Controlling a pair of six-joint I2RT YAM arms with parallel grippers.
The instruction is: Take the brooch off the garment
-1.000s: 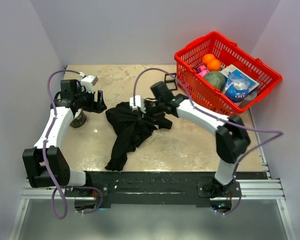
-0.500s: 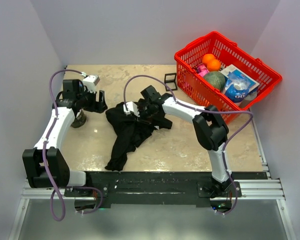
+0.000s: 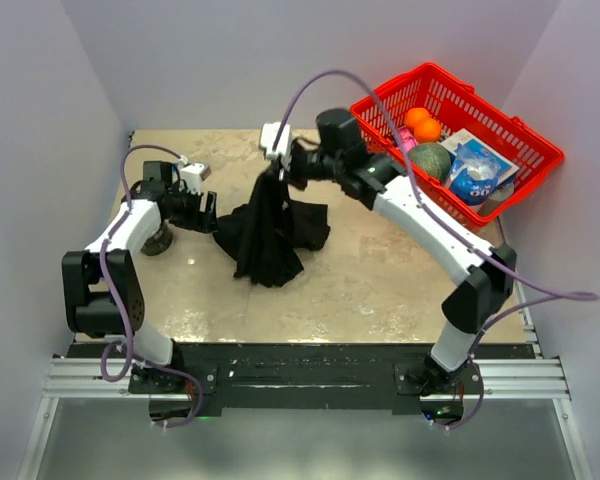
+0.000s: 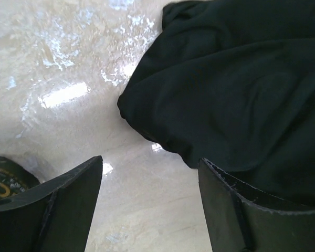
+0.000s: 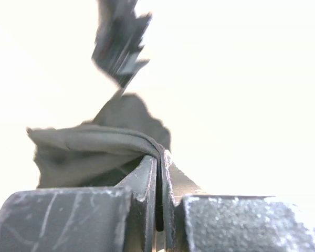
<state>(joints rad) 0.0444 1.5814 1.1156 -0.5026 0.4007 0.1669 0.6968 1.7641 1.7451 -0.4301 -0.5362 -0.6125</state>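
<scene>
The garment (image 3: 270, 235) is a black T-shirt, pulled up into a peak at mid-table with its lower folds still resting on the surface. My right gripper (image 3: 277, 172) is shut on a fold at that peak; in the right wrist view the fabric (image 5: 94, 147) is pinched between the closed jaws (image 5: 160, 157). My left gripper (image 3: 208, 212) stands open just left of the shirt's edge. In the left wrist view its fingers (image 4: 149, 163) have only bare tabletop between them, with the black cloth (image 4: 236, 94) ahead and to the right. The brooch is hidden.
A red basket (image 3: 500, 110) with fruit and packets stands at the back right. A round tin (image 3: 158, 240) sits beside the left arm; its dark lid (image 4: 5, 181) shows at the left edge of the left wrist view. Walls close in on three sides.
The right gripper closed on the garment and lifted it up and toward the back, so it now hangs in a peak. The left gripper shifted slightly toward the shirt.
</scene>
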